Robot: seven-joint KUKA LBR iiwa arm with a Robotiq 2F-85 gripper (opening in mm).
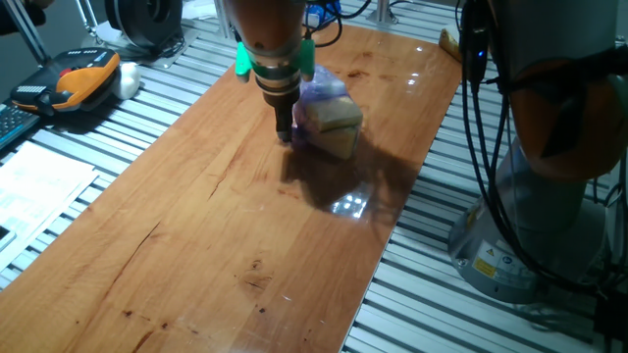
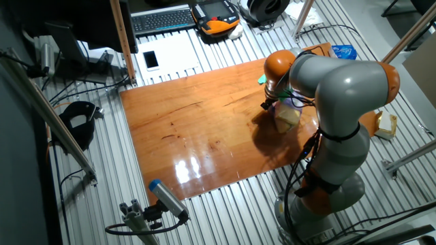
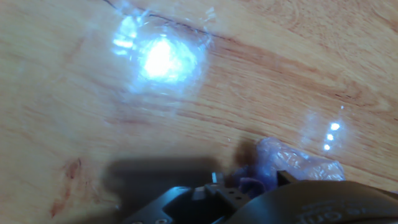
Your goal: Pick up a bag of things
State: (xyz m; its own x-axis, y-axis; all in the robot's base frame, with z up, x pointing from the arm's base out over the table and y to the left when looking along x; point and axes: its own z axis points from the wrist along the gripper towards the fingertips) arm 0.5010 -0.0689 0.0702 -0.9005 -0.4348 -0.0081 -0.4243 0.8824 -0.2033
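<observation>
The bag of things (image 1: 329, 113) is a crinkly lilac plastic bag with a tan block inside, at the far right part of the wooden table (image 1: 196, 245). In the other fixed view the bag (image 2: 287, 116) shows just below the orange wrist. My gripper (image 1: 285, 132) points straight down at the bag's left edge, its dark fingers about half open. In the hand view a fold of purple film (image 3: 283, 163) bunches right at the fingertips (image 3: 231, 191), low over the wood. Whether the bag rests on the table or hangs just above it is unclear.
Green tabs sit on the gripper's mount at the wrist. A blue-and-white packet (image 2: 343, 51) and a bare tan lump (image 2: 386, 122) lie off the table's far corner. An orange-black handset (image 1: 83, 78) lies on the slats at left. The arm's base (image 2: 327, 190) stands beside the table's right edge.
</observation>
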